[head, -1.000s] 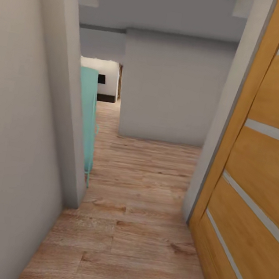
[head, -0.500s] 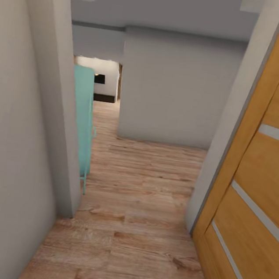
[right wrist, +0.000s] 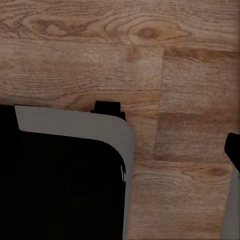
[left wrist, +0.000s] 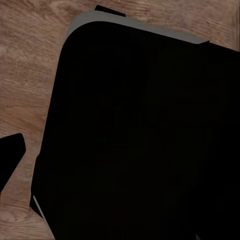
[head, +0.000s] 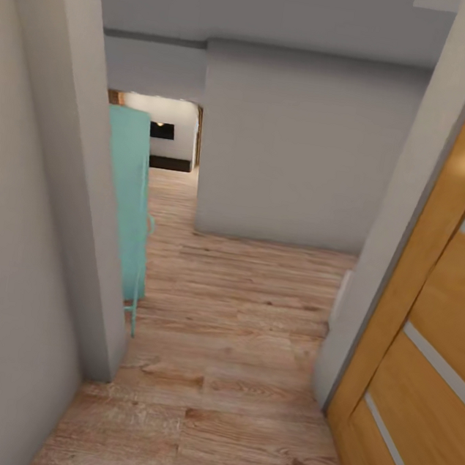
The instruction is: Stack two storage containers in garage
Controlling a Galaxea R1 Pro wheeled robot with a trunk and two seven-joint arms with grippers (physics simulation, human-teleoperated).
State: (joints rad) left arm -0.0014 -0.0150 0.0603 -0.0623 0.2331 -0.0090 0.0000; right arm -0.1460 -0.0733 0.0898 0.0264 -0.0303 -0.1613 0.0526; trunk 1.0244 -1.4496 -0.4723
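Observation:
The two storage containers are out of view, and so are the garage and its floor. I am in a narrow passage with light wood-plank flooring [head: 219,378], facing a doorway. In the left wrist view a large black part of my own body [left wrist: 140,140] hangs over the planks. The right wrist view has the same black body with a grey rim [right wrist: 75,125] above wood planks [right wrist: 150,50]. I cannot tell whether the lit room far ahead [head: 174,132] is the living room.
A grey wall edge [head: 78,226] narrows the passage at left, with a teal object [head: 127,203] standing just behind it. An open wooden door with pale stripes [head: 435,313] lines the right side beside a grey jamb [head: 385,254]. A grey wall [head: 295,153] faces me beyond the doorway.
The whole view has shifted as the camera moved forward. The left wall edge and the wooden door now sit closer and further toward the picture's sides.

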